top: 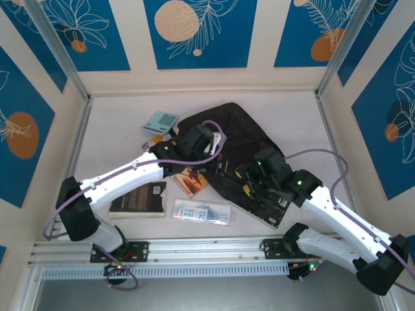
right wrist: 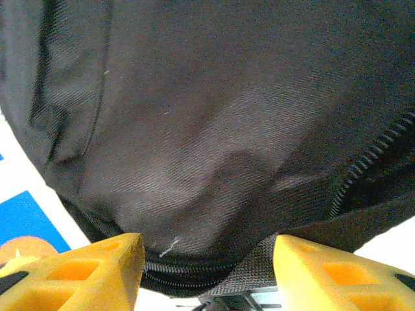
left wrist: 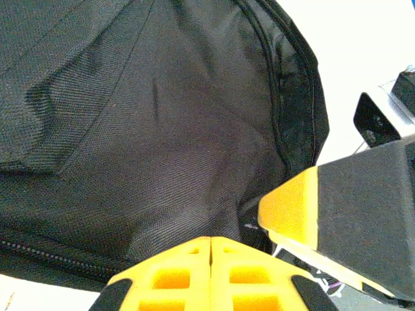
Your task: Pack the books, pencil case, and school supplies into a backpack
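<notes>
Right pincer (right wrist: pixel 207 251) stands parted over backpack (top: pixel 243 129), lying far-left to near-right.

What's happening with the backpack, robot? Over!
Left gripper shut against backpack. Right gripper open astride its edge. Pencil case, brown book outside.

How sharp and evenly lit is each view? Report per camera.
Top external: even light, faint shadows, backpack detail lost in black. Left wrist: backpack weave crisp, near yellow jaws blurred, table blown out white. Right wrist: weave sharp, jaws soft at the bottom edge.
</notes>
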### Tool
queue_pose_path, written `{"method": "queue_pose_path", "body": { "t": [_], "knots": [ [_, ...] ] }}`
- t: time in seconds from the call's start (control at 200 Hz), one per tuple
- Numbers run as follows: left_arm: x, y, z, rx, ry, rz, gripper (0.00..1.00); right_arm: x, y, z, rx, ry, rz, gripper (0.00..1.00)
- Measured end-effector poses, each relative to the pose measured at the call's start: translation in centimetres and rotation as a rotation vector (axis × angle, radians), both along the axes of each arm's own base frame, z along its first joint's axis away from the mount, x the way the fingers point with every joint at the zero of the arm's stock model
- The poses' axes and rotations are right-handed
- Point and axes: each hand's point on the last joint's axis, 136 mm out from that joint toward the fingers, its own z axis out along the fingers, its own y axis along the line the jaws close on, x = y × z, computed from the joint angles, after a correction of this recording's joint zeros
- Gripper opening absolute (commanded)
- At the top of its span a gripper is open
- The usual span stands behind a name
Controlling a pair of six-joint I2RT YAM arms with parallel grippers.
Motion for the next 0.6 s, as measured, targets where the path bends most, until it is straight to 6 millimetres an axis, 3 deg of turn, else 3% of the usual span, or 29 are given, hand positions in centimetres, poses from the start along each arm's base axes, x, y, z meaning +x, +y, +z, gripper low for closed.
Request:
{"method": "queue_pose_path", "body": {
  "t": [0.155, 0.36, 0.6],
  "knots": [
    [0.1, 0.2, 0.5, -0.004, -0.016, 0.005, 0.00, 1.3, 0.4, 1.4, -0.052, -0.195, 0.203, 0.53],
    [0.1, 0.6, 1.6, -0.023, -0.041, 0.003, 0.00, 2.3, -0.5, 3.6, -0.210, -0.660, 0.527, 0.51],
    [0.2, 0.9, 1.5, -0.021, -0.041, 0.005, 0.00, 0.9, 1.3, 3.1, -0.379, -1.065, 0.933, 0.64]
  ]
}}
